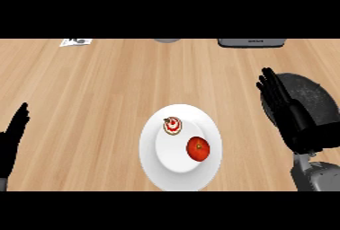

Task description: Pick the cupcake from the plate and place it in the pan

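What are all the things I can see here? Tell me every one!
Plate: one, white, round, in the middle of the counter toward the near edge.
Cupcake: one, white top with red on it, on the plate's far left part.
Tomato: one, red-orange, on the plate, right of the cupcake and nearer.
Pan: one, dark grey, round, at the right, partly hidden behind the right hand.
Grey object: one, at the far edge, right of centre, cut off.
Grey round thing: one, far edge, centre, barely showing.
Paper scrap: one, white with dark marks, far left.
Counter: one, light wood.
Left hand: black, open, left edge.
Right hand: black, open, over the pan.
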{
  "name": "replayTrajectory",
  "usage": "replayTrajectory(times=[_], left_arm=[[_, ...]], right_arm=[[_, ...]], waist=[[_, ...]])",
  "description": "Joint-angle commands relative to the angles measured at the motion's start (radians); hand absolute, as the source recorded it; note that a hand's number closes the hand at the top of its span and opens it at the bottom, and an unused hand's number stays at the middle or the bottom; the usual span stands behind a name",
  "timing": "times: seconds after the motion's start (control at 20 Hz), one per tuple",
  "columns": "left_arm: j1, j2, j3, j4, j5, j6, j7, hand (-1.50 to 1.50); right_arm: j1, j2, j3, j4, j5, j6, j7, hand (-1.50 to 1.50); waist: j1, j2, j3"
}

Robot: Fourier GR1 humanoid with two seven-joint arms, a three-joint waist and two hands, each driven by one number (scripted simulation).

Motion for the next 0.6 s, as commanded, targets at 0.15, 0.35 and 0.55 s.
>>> replayTrajectory(times=[0.15,0.35,0.55], left_arm=[[-0.147,-0.091,-0.01,-0.13,0.083,-0.045,0.047,0.0],[-0.212,-0.203,-0.054,-0.151,0.109,-0.013,0.079,0.0],[-0.232,-0.201,-0.041,-0.145,0.111,0.004,0.131,0.0]], right_arm=[[-0.111,0.123,0.134,0.191,0.033,0.097,-0.116,1.5],[-0.118,0.175,0.218,0.291,0.313,-0.116,-0.211,1.5],[0.009,0.147,0.197,0.226,0.453,-0.307,-0.357,-1.5]], waist=[[0.032,0.051,-0.005],[0.01,0.047,-0.007],[-0.024,0.037,-0.007]])
